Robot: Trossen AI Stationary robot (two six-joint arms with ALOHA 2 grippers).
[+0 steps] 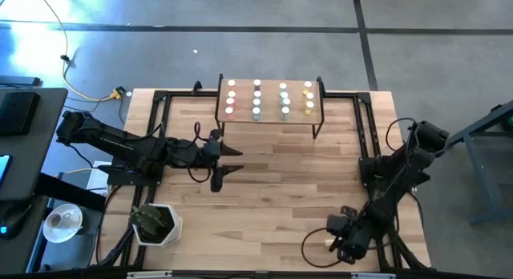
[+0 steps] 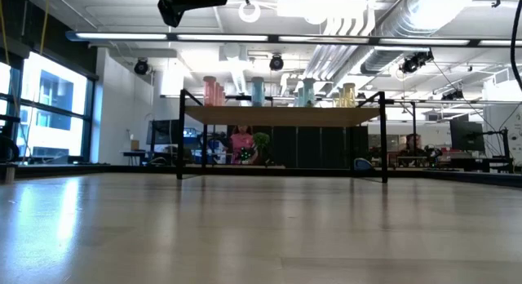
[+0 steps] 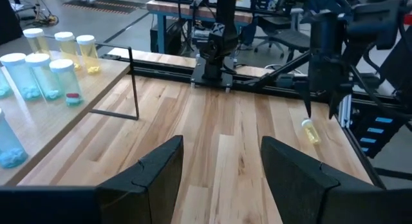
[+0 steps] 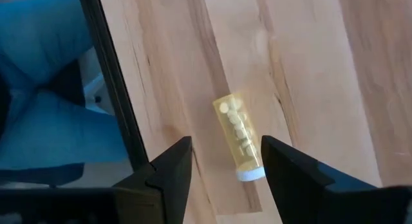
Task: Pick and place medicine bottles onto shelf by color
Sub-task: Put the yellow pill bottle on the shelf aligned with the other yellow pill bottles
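Note:
The shelf (image 1: 269, 101) stands at the table's far middle on thin black legs. It carries upright medicine bottles in pink (image 1: 231, 99), blue (image 1: 256, 99), green (image 1: 283, 99) and yellow (image 1: 308, 99) columns. One yellow bottle (image 4: 239, 140) lies on its side on the table near the near right corner, its white cap (image 4: 250, 175) at one end. My right gripper (image 4: 225, 165) hangs open over it, pointing steeply down, a finger on either side and apart from it; the left wrist view shows the fingers (image 3: 308, 103) above the bottle (image 3: 311, 131). My left gripper (image 1: 236, 161) is open, held level over the table's left middle.
A white pot with a plant (image 1: 156, 223) sits at the near left corner. A black frame rail (image 4: 116, 76) runs along the table's edge close beside the lying bottle. Bare wood (image 1: 280, 183) spreads between the shelf and the near edge.

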